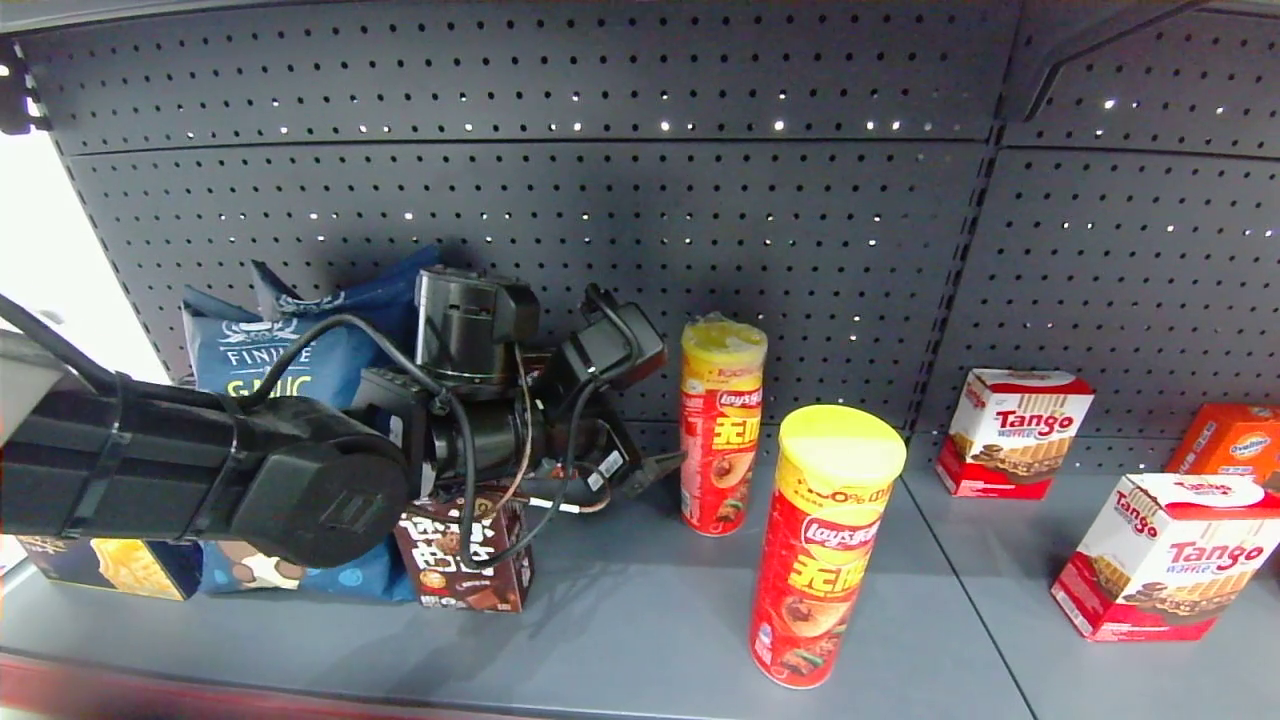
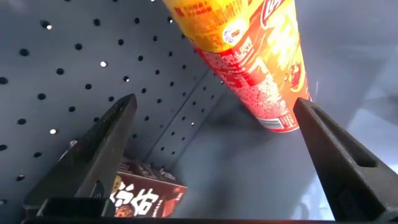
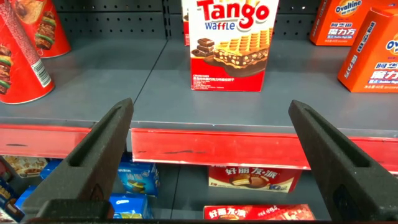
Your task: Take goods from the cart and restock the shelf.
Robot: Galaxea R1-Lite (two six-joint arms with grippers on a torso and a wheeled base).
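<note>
While the left pincer (image 2: 214, 101) gapes, its arm (image 1: 200, 470) half-covers blue bags (image 1: 290, 345).

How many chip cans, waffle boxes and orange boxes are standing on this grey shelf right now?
Chip cans: 2
Waffle boxes: 2
Orange boxes: 2
Total: 6

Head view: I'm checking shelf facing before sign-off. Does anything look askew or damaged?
The yellow top of the rear chip can looks rumpled, unlike the flat lid of the front chip can. Both stand upright, and nothing looks spilled.
</note>
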